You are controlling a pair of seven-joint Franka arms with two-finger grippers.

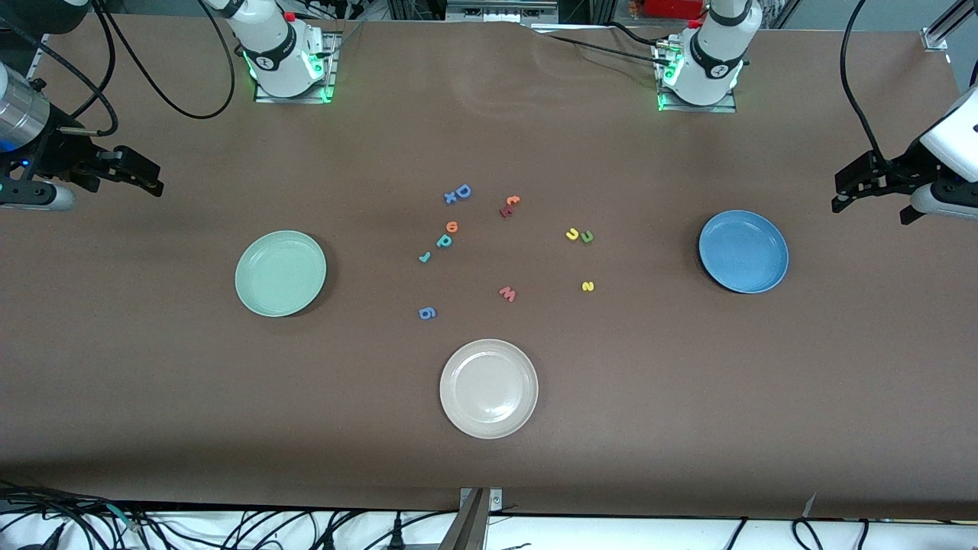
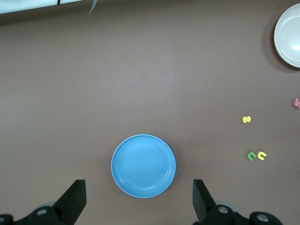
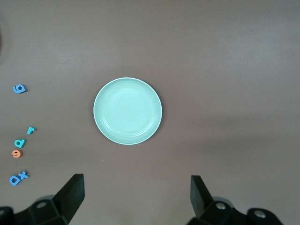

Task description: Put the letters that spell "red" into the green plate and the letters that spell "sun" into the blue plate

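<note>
The green plate (image 1: 280,273) (image 3: 127,111) lies toward the right arm's end, the blue plate (image 1: 743,251) (image 2: 143,166) toward the left arm's end. Between them lie the teal "r" (image 1: 425,257), orange "e" (image 1: 451,226) and teal "d" (image 1: 444,241), and nearer the blue plate the yellow "s" (image 1: 587,286), the yellow arch (image 1: 572,234) and the dark green arch (image 1: 587,237). My right gripper (image 1: 149,179) (image 3: 136,201) hangs open and empty beside the green plate. My left gripper (image 1: 871,210) (image 2: 138,206) hangs open and empty beside the blue plate.
A beige-white plate (image 1: 489,388) sits nearest the front camera. Other letters lie mid-table: a blue "D" (image 1: 462,191) with a small blue letter, a red and orange pair (image 1: 509,205), a red "w" (image 1: 508,293), a blue "g" (image 1: 427,312).
</note>
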